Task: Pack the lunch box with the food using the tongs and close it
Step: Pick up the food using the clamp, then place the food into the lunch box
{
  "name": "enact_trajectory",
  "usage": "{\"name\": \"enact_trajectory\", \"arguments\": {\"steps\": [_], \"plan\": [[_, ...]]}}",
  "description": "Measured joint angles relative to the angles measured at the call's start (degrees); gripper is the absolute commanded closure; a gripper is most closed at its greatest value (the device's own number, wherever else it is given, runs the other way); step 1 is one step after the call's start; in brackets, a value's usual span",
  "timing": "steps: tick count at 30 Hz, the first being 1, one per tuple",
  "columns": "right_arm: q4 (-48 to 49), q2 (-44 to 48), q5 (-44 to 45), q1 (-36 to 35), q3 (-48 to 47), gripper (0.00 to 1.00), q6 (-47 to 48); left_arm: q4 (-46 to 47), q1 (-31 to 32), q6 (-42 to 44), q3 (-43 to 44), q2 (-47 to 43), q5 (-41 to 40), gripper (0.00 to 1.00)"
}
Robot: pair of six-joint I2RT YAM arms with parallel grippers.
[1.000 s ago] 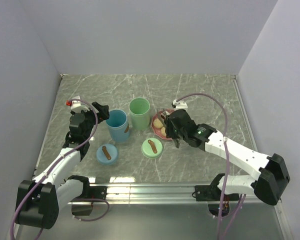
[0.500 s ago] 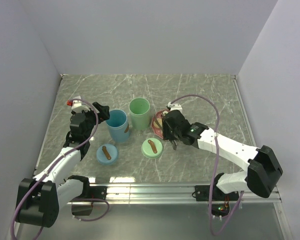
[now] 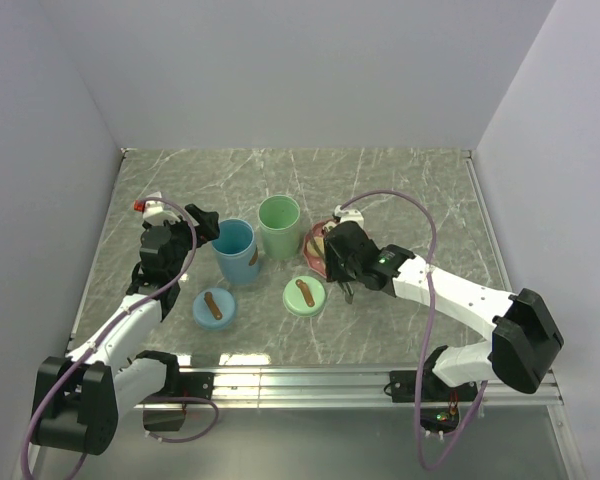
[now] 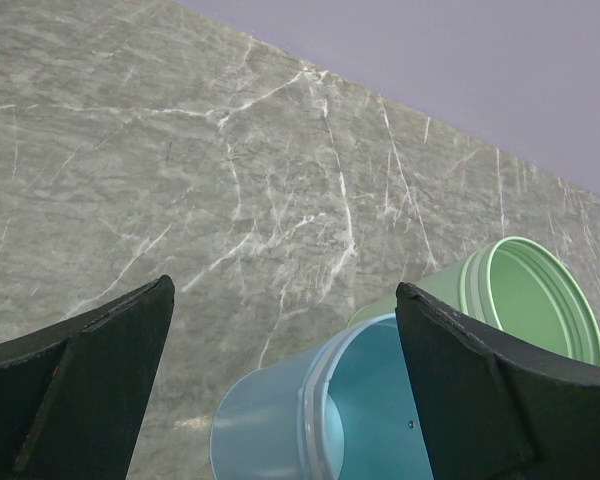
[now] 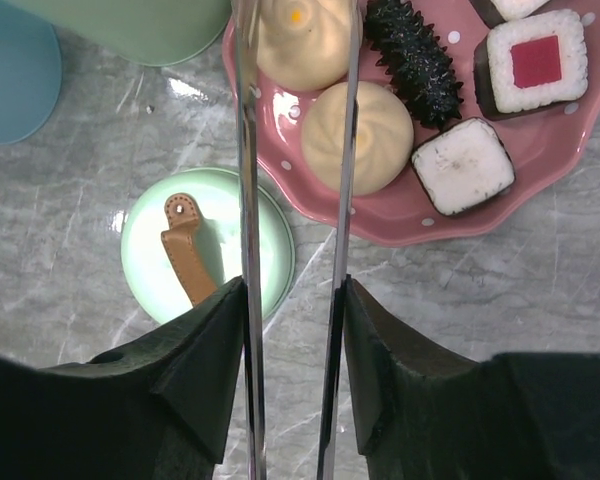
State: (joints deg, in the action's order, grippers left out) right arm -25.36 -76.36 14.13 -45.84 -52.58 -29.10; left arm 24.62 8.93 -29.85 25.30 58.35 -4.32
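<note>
Containers first: the tall light-blue plastic cup and the tall mint-green plastic cup stand upright just beside each other mid-table, blue at 8 o'clock of green. From the left wrist I see their inner and outer walls; the bottoms are cut off. Their lids lie flat on the table, apart from each other: the round blue lid with a tan strap at 7 o'clock of the blue cup, the round green lid with a tan strap at 5 o'clock of the green cup. The pink scalloped plate sits at 3 o'clock of the green cup and carries the food: two round tan buns, a dark spiky piece, a white square sushi piece, a dark-rimmed sushi piece with a red centre, and one more cut by the frame at 1 o'clock. My right gripper hangs over the plate, fingers pressed on the outer sides of the slim grey metal tongs. The tongs' two arms stand apart and run out over the buns, tips beyond the frame, so I cannot tell whether they pinch anything. My left gripper is spread wide and empty, at 10 o'clock of the blue cup. Surface: grey-green marbled table top with white veins; plain pale lilac walls on three sides. In the top view the right wrist hides most of the plate.
</note>
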Motion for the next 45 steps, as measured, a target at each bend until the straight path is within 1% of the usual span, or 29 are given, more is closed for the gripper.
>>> {"name": "enact_trajectory", "arguments": {"steps": [8, 9, 11, 12, 14, 17, 19, 20, 22, 24, 39, 45], "plan": [[-0.42, -1.46, -0.09, -0.15, 0.00, 0.63, 0.00, 0.00, 0.00, -0.02, 0.00, 0.00, 0.00, 0.01], [-0.57, -1.90, -0.11, -0.15, 0.00, 0.67, 0.00, -0.02, 0.00, -0.02, 0.00, 0.00, 0.00, 0.01], [-0.83, -2.62, -0.22, -0.26, 0.00, 0.72, 0.07, 0.00, 0.00, 0.00, 0.00, 0.00, 0.00, 0.01], [-0.90, -2.89, -0.24, -0.31, 0.00, 0.77, 0.09, 0.00, 0.00, -0.02, 0.00, 0.00, 0.00, 0.00], [-0.94, -2.99, -0.26, -0.33, 0.00, 0.78, 0.09, 0.00, 0.00, -0.02, 0.00, 0.00, 0.00, 0.01], [-1.01, -2.97, -0.24, -0.37, 0.00, 0.84, 0.20, 0.00, 0.00, -0.02, 0.00, 0.00, 0.00, 0.01], [-1.18, -2.97, -0.17, -0.42, -0.07, 0.94, 0.24, 0.00, 0.00, -0.02, 0.00, 0.00, 0.00, 0.00], [-1.29, -2.97, -0.13, -0.42, -0.15, 0.94, 0.24, 0.00, 0.00, 0.00, 0.00, 0.00, 0.00, 0.00], [-1.79, -2.93, 0.07, -0.42, -0.63, 0.98, 0.26, 0.00, 0.00, -0.02, 0.00, 0.00, 0.00, 0.01], [-2.56, -2.62, 0.46, -0.42, -1.44, 1.00, 0.44, 0.00, 0.00, -0.02, 0.00, 0.00, 0.00, 0.00], [-6.21, 1.75, 3.91, -0.42, -8.17, 1.00, 2.29, 0.17, 0.00, -0.02, 0.00, 0.59, -0.02, 0.00], [-7.65, 3.10, 5.27, -0.68, -13.31, 1.00, 4.04, 0.17, 0.00, -0.02, 0.00, 0.59, -0.02, 0.01]]}}
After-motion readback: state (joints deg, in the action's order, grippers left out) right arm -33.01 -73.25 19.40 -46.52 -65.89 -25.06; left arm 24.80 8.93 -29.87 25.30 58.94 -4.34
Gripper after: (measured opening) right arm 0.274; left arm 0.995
